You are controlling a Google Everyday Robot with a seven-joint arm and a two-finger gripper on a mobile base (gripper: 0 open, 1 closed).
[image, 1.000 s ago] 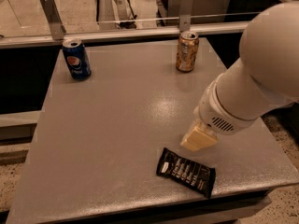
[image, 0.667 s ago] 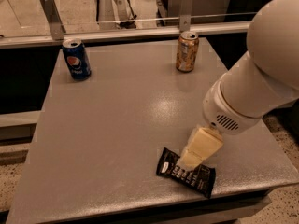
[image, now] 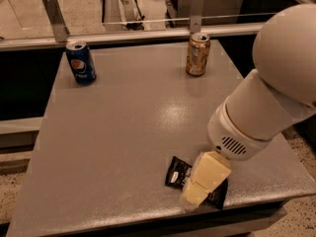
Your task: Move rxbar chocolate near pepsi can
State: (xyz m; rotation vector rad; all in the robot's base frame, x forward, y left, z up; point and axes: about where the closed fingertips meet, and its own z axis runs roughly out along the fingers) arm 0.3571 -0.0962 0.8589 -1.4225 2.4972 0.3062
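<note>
- Tool (image: 205,180) hangs over the snack bar (image: 177,172) at the worktop's (image: 123,132) near edge; I cannot tell its grip.
- Best to pinch the flat wrapper squarely before heading for the blue can (image: 81,63).

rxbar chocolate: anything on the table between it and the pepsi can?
Nothing visible. The rxbar chocolate lies at the front right of the table, with the gripper over it. The pepsi can stands at the rear left, and only bare tabletop shows between them. The gold can stands at the rear right, off that line.
</note>
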